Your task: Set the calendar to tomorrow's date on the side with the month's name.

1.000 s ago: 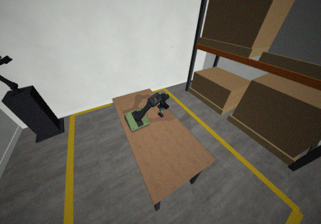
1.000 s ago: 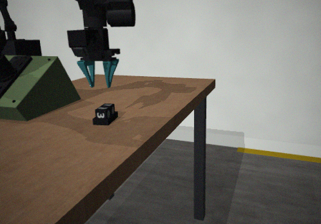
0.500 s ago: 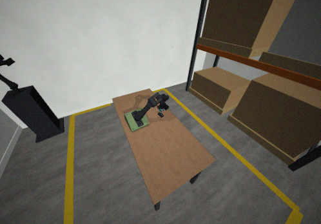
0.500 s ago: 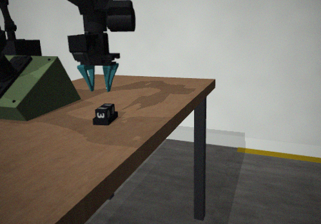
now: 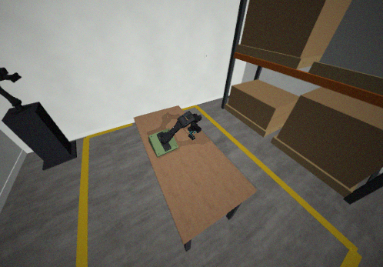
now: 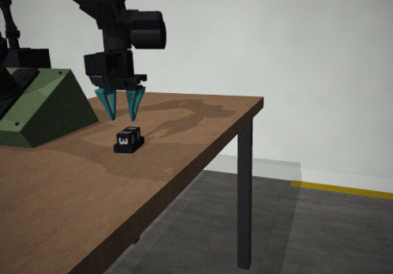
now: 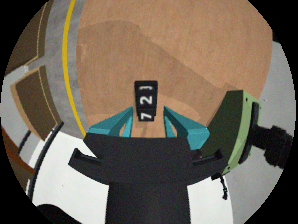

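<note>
- Teal-tipped black parallel gripper (image 5: 192,133) (image 6: 123,120) (image 7: 148,109): fingers half-parted, empty.
- Black tray (image 6: 124,148) with white-numbered black cubes (image 6: 128,136) (image 7: 146,100) sits below the fingertips.
- Likely best: centre over one cube, descend straight, avoid its neighbour.

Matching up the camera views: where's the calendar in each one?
Top: calendar not discernible, only the gripper right of centre.
Exterior: left of centre, below the fingertips.
Wrist: centre, between and beyond the fingertips.
Shared landmark: green mount.
</note>
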Motion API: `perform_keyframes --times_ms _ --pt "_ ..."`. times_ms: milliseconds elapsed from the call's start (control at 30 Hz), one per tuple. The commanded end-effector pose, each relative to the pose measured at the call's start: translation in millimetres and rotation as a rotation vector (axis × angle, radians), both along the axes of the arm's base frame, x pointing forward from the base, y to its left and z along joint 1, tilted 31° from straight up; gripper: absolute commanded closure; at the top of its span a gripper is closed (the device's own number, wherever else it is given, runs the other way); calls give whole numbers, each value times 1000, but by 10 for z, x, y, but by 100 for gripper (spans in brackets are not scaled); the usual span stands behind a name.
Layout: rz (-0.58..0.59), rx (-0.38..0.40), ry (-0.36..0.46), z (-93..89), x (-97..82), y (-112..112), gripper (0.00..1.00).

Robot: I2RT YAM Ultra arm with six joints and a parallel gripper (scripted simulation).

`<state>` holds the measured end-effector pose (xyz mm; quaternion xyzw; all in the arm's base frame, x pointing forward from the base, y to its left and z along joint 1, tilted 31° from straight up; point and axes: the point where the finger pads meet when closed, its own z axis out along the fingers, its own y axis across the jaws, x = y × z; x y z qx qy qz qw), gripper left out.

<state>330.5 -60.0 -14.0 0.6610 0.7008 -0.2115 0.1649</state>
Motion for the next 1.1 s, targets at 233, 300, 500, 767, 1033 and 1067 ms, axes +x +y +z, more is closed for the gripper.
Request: perform_keyframes --times_ms 233,300,500,767,1033,1067 --pt "13 -3 -22 -54 55 -34 53" --pt "13 -3 -22 -74 55 -46 53" --pt "13 -3 -22 -117 53 -72 53" --pt "13 -3 -22 -137 53 -84 53" --pt "13 -3 -22 -138 53 -85 53" --pt "13 -3 -22 -138 53 -85 53"
